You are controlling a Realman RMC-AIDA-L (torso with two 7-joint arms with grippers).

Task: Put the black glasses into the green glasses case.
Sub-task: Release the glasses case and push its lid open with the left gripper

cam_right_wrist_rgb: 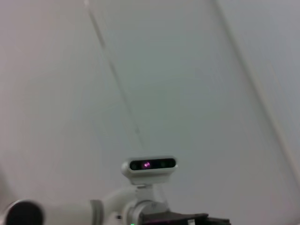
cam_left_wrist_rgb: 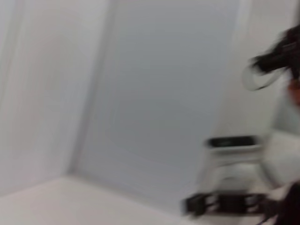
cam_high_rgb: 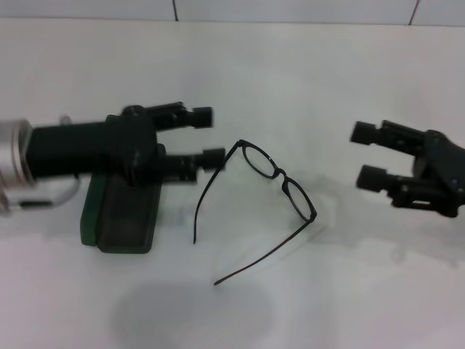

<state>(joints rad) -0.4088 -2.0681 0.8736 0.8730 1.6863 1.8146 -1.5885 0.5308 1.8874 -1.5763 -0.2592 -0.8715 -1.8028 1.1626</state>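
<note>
The black glasses point(cam_high_rgb: 280, 178) lie unfolded on the white table point(cam_high_rgb: 305, 80) in the head view, lenses toward the back and temple arms reaching to the front left. The green glasses case point(cam_high_rgb: 120, 211) lies at the left, partly hidden under my left arm. My left gripper point(cam_high_rgb: 207, 138) is open, held above the case, with its fingertips just left of the glasses' left lens and empty. My right gripper point(cam_high_rgb: 367, 156) is open and empty at the right, apart from the glasses. The wrist views show neither the glasses nor the case.
A tiled wall edge point(cam_high_rgb: 290, 11) runs along the back of the table. The right wrist view shows the left arm's wrist camera point(cam_right_wrist_rgb: 149, 165). The left wrist view shows a blurred dark gripper point(cam_left_wrist_rgb: 225, 204) and walls.
</note>
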